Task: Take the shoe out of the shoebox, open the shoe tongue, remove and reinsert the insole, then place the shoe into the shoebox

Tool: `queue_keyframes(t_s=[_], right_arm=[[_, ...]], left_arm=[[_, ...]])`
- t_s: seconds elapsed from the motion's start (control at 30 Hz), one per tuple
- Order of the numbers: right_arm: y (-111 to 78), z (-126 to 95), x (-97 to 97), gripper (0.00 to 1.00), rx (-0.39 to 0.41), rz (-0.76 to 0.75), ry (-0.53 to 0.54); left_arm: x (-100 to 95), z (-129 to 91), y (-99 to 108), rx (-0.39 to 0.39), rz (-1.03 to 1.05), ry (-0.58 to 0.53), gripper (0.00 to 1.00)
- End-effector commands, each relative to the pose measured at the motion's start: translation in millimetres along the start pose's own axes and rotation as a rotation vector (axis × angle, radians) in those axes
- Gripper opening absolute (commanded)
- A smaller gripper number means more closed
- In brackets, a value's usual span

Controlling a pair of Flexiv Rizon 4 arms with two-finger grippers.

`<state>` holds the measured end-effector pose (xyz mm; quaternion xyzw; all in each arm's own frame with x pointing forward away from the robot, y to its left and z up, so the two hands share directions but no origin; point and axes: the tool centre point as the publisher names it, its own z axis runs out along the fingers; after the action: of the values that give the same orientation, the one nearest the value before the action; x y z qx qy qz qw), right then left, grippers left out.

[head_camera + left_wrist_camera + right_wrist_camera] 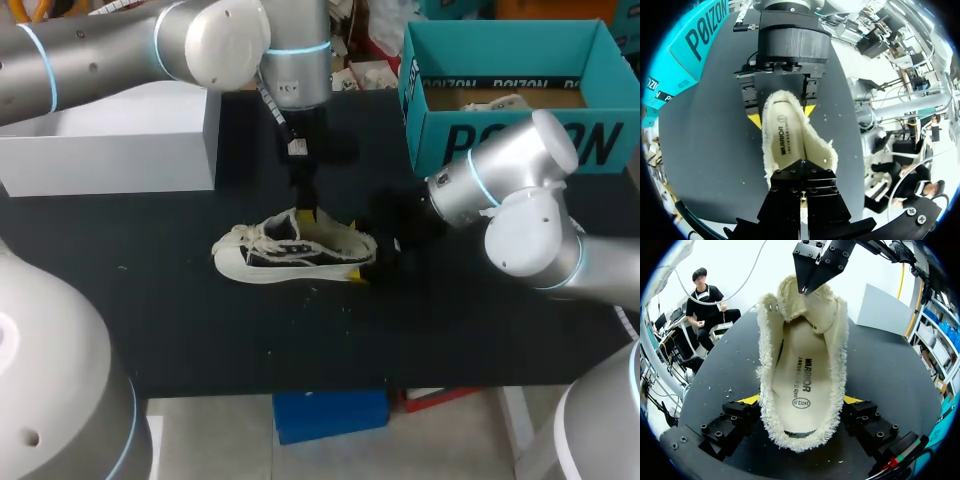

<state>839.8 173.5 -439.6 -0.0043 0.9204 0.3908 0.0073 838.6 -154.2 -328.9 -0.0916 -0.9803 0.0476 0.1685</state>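
Observation:
A cream fleece-lined shoe (285, 252) lies on the black table, toe to the left. My left gripper (305, 212) comes down from above, shut on the shoe's tongue (812, 307) and pulling it up and away from the opening. My right gripper (381, 260) stands at the heel. Its yellow tips press the heel from both sides in the right wrist view, so the gripper (801, 400) holds the shoe (802, 365). The printed insole (801, 385) lies flat inside. In the left wrist view my left gripper (801, 162) is pinched at the tongue, with the insole (787, 140) and my right gripper (782, 115) ahead of it.
The teal shoebox (500, 140) stands open at the back right, with another cream shoe inside it. A white box (110, 150) sits at the back left. Small crumbs dot the black table (200, 330) in front of the shoe.

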Motion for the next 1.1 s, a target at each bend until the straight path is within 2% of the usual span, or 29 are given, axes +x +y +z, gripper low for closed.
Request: queue_keyframes(t_s=[0.03, 0.17, 0.4, 0.83, 1.1], right_arm=[[-0.3, 2.2, 0.0, 0.0, 0.003, 0.001, -0.002], [-0.3, 2.2, 0.0, 0.0, 0.003, 0.001, -0.002], [-0.3, 2.2, 0.0, 0.0, 0.003, 0.001, -0.002], [-0.3, 2.2, 0.0, 0.0, 0.003, 0.001, -0.002], [-0.3, 2.2, 0.0, 0.0, 0.003, 0.001, -0.002]], left_arm=[[7.8, -11.1, 2.6, 0.006, 0.005, -0.027, 0.0], [3.4, -10.6, -5.9, 0.008, 0.014, -0.046, 0.0], [-1.1, 5.8, -17.4, -0.002, 0.027, -0.04, 0.0], [-12.1, 30.4, -16.8, -0.042, 0.009, 0.021, 0.0], [-7.3, 41.6, -12.8, -0.061, 0.002, 0.038, 0.0]])
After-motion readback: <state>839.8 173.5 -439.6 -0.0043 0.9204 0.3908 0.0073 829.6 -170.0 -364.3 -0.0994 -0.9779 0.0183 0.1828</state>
